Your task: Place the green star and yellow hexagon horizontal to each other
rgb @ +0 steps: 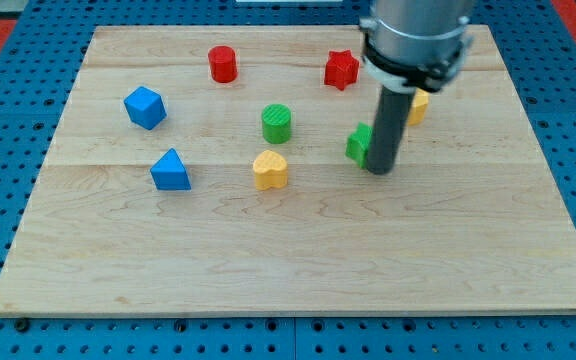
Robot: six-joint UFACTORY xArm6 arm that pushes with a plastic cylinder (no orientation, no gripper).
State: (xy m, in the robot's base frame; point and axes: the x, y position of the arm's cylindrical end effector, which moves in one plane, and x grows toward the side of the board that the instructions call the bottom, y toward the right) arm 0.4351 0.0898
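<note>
Tip (379, 170) down on the wooden surface (298, 270), touching the green star (358, 144) at its left, half hidden by the rod. Yellow hexagon (419, 106) just up-right, mostly behind the rod. Red star (341, 69) above. Green cylinder (277, 123) and yellow heart (269, 169) left; red cylinder (223, 64), blue cube (144, 107), blue triangle (170, 171) farther left.

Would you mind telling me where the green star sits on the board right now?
The green star lies right of the board's centre, partly hidden behind the rod, with my tip at its right edge. The yellow hexagon is up to its right.
</note>
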